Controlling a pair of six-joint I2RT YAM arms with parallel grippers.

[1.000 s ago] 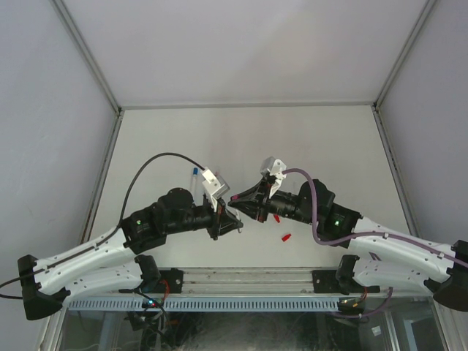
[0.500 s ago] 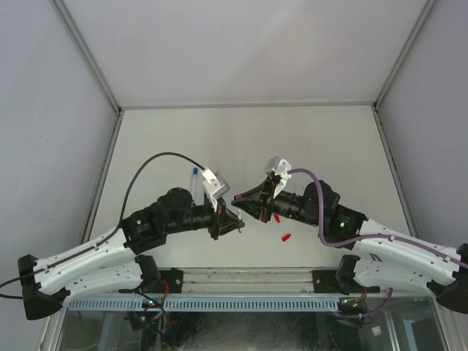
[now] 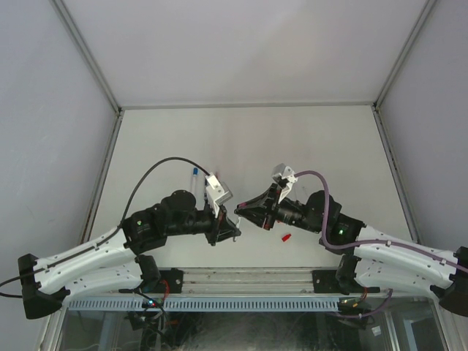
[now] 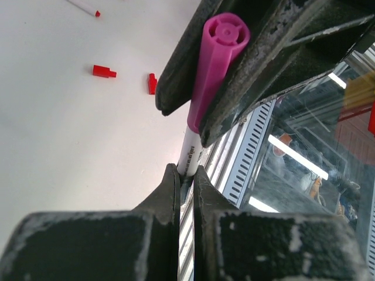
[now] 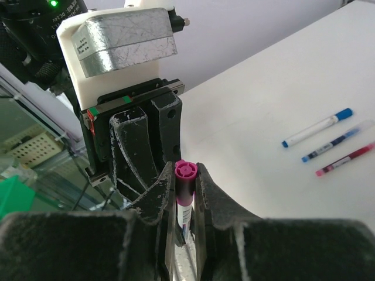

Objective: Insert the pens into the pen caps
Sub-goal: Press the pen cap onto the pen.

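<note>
The right arm has just swung down and in toward the near edge of the table (image 4: 70,134). The two hands still meet tip to tip in the middle. The left hand (image 4: 186,171) is pinched narrow on the whitish barrel of a pen (image 4: 188,153) and holds it off the table. The right hand (image 5: 185,175) is clamped on the magenta cap (image 4: 212,64). The cap now sits in line with the barrel and over its tip. From where I stand that looks like the joining step: the cap is on, but I can't tell whether it is pushed fully home. Two red caps (image 4: 104,71) lie loose on the table just beyond the hands. The other pens (image 5: 316,130) lie farther out, so I'd say most of the job is still ahead.
</note>
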